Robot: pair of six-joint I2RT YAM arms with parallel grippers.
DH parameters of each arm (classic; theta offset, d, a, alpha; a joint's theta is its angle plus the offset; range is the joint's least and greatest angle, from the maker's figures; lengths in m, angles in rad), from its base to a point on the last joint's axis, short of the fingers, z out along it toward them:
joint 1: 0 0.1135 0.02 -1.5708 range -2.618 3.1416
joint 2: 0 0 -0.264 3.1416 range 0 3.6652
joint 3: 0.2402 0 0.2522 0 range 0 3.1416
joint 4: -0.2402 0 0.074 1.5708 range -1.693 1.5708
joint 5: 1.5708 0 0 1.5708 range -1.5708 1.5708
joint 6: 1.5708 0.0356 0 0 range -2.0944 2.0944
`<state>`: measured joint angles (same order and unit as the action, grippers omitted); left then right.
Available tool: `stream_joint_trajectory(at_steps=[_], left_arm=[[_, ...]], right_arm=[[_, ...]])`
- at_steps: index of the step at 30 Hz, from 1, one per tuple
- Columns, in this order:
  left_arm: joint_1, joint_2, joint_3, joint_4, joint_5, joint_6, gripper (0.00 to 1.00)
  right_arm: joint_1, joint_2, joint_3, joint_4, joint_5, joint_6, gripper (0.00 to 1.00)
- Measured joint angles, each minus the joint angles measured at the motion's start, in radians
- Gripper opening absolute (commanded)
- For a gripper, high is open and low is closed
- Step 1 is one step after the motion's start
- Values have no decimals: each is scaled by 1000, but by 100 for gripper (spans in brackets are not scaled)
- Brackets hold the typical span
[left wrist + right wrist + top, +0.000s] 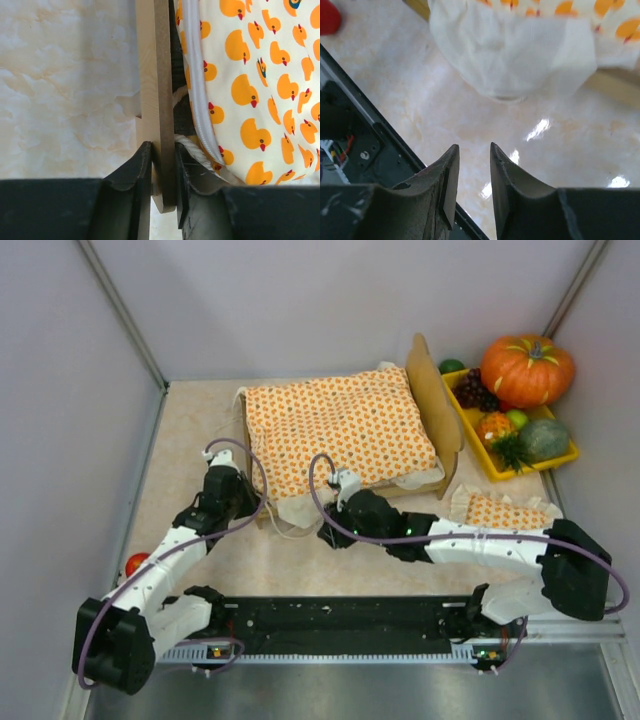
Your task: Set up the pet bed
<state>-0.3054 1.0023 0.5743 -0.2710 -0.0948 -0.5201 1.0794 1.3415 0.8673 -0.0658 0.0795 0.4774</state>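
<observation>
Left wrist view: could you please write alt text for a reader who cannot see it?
The left hand clamps the light-wood side board of the pet bed from both sides. Right of the board lies a duck-print bedspread; left of it, beige marbled table.

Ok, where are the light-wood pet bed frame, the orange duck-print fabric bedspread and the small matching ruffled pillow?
Light-wood pet bed frame point(155, 90), left wrist view, edge of its wooden board.
Orange duck-print fabric bedspread point(340, 430), top external view, middle of the cloth.
Small orange-print ruffled pillow point(505, 512), top external view, its middle.
</observation>
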Motion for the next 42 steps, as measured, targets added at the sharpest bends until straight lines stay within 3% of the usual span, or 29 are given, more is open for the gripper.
stream_joint_trajectory(at_steps=[3,5,8,14,17,23,29,36,42], left_arm=[[4,15,0,17,-5,10,11],[4,37,12,18,-5,21,4],[5,95,55,19,-4,38,0],[6,188,126,31,6,63,0],[8,192,127,32,9,70,0],[11,193,128,32,20,77,0],[15,196,128,39,28,77,0],[15,195,128,40,29,77,0],[16,191,124,42,30,77,0]], right_arm=[[56,19,-119,112,72,57,33],[81,84,-150,186,132,97,32],[94,195,-174,342,220,138,28],[93,418,-182,666,367,169,28],[84,501,-160,785,402,171,32],[31,620,-88,966,415,180,37],[11,730,-2,1009,412,196,39],[13,795,34,1024,428,234,0],[11,786,13,1036,420,210,0]])
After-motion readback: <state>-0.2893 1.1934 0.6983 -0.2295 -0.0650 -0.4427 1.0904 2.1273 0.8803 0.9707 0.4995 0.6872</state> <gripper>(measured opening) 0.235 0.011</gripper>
